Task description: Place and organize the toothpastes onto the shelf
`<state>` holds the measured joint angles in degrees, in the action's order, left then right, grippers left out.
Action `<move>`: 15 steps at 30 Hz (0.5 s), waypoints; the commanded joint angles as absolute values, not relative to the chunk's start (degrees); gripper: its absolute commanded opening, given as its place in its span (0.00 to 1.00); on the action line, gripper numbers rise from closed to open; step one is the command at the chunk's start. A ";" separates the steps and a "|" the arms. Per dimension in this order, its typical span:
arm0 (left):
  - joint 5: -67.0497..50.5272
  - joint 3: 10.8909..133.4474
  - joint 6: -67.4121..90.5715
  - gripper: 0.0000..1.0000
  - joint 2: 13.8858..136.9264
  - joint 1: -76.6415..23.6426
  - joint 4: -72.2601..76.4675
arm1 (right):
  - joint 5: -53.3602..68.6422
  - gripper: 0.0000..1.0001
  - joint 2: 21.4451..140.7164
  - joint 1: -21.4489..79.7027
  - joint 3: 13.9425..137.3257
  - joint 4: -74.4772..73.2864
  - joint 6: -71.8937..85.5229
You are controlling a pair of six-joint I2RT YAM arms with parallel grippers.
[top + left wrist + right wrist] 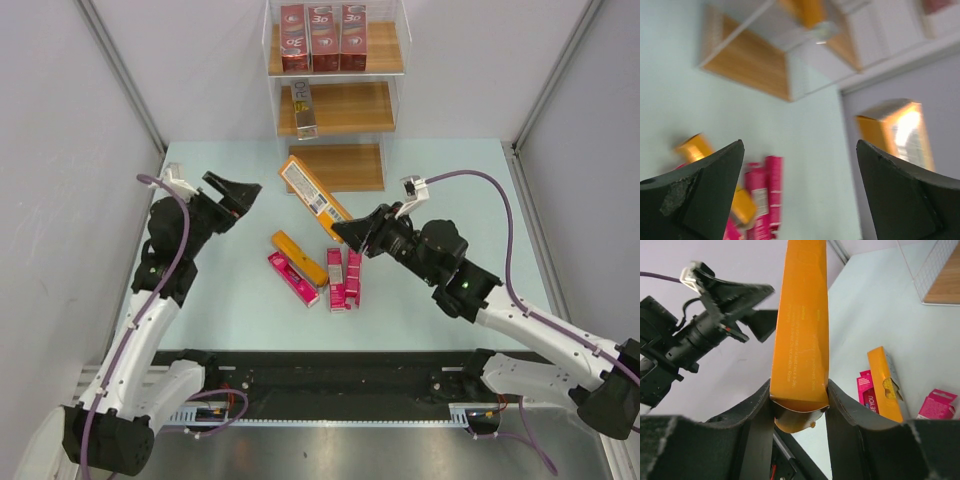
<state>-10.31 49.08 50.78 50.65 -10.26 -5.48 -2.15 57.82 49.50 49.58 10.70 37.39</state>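
Observation:
My right gripper is shut on the end of an orange-yellow toothpaste carton, held tilted above the table in front of the shelf. In the right wrist view this carton stands between the fingers. Three dark red cartons stand on the shelf's top tier and one carton on the middle tier. Another orange carton and three pink cartons lie on the table's middle. My left gripper is open and empty, raised left of the held carton; it also shows in the left wrist view.
The shelf's lowest wooden board is bare. Grey walls enclose the table on the left and right. The black base rail runs along the near edge. The left arm shows behind the held carton in the right wrist view.

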 commanded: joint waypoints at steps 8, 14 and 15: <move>6.25 50.54 42.45 1.00 49.93 -10.37 -24.96 | -0.62 0.20 58.62 45.88 50.19 12.13 38.49; 4.40 49.22 41.40 1.00 47.38 -10.37 -21.45 | 4.74 0.20 63.19 39.38 50.27 18.52 39.90; 3.96 49.22 41.14 1.00 46.94 -10.28 -21.36 | 6.23 0.19 63.89 38.42 50.27 19.94 40.51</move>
<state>4.36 49.08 43.40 49.23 -10.26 -24.03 2.39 62.28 41.36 49.52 9.93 38.50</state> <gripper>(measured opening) 0.996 0.435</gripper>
